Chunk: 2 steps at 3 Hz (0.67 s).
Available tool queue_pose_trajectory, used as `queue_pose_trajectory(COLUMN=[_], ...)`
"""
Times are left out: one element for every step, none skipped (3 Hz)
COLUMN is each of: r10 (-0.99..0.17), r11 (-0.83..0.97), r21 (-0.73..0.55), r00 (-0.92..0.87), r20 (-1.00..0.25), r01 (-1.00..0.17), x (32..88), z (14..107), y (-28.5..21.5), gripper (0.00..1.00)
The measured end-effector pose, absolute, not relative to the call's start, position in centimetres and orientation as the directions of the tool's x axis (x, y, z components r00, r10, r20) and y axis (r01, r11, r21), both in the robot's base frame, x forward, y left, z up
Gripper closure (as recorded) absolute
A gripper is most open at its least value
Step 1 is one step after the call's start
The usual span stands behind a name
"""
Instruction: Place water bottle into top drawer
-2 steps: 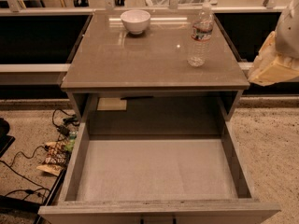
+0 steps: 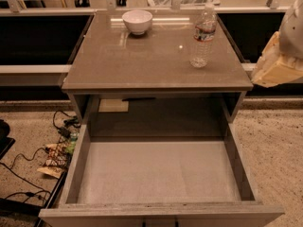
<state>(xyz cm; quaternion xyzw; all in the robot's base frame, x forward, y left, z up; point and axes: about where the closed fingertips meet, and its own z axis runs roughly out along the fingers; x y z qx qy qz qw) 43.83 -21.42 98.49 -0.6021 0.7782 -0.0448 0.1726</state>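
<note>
upright stands the ribbed water bottle [image 2: 202, 36], gripper [image 2: 276, 64] right.

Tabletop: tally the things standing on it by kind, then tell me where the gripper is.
water bottle: 1
white bowl: 1
Total: 2
The gripper is at the view's right edge, beside the tabletop, touching neither thing.

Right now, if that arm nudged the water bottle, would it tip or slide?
Likely tip: the water bottle stands tall and narrow on the glossy tabletop. Its clear ribbed body looks thin, so it may flex when squeezed. The gripper is beyond the tabletop's right edge, apart from it.
</note>
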Motion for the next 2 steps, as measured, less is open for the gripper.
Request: queue_pose_trajectory(r10=[-0.953, -0.953], r11=[0.271, 0.271], r21=[-0.287, -0.293], r00=[-0.213, -0.212], r20=[-0.217, -0.218], r01=[-0.919, -0.917], x=[43.83, 43.81], z=[98.75, 98.95], y=[-21.35, -21.29], gripper=[0.62, 0.41])
